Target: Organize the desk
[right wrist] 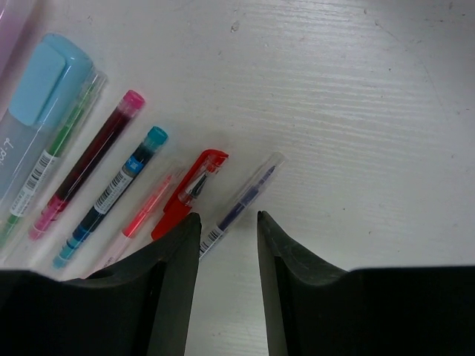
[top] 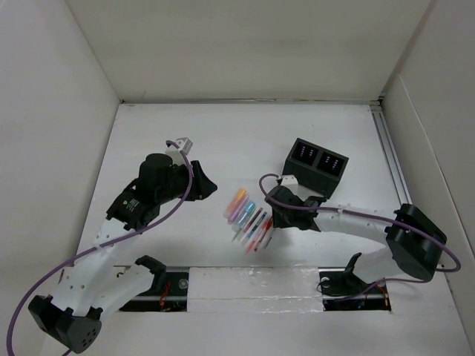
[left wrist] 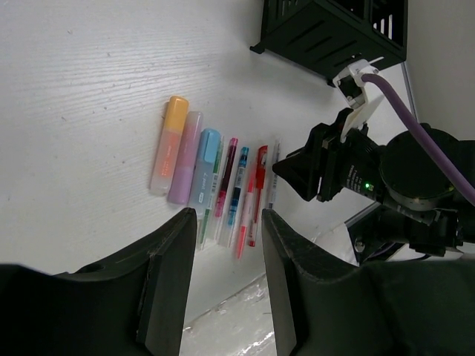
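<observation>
On the white desk (top: 185, 141) several pens and highlighters (top: 249, 219) lie side by side in a row. In the left wrist view they run orange highlighter (left wrist: 169, 144), purple highlighter (left wrist: 184, 158), blue highlighter (left wrist: 205, 167), then thin pens. My right gripper (top: 271, 221) is open and empty at the right end of the row. Its jaws (right wrist: 228, 216) straddle the lower end of a clear pen with dark ink (right wrist: 241, 199), beside a red pen (right wrist: 185, 193). My left gripper (top: 209, 185) is open and empty, held above the desk left of the row (left wrist: 226, 215).
A black two-compartment organizer box (top: 315, 167) stands behind the right gripper and shows in the left wrist view (left wrist: 326, 33). A metal rail (top: 390, 148) runs along the desk's right edge. White panels wall the left, back and right. A shiny strip (top: 252, 278) lines the near edge.
</observation>
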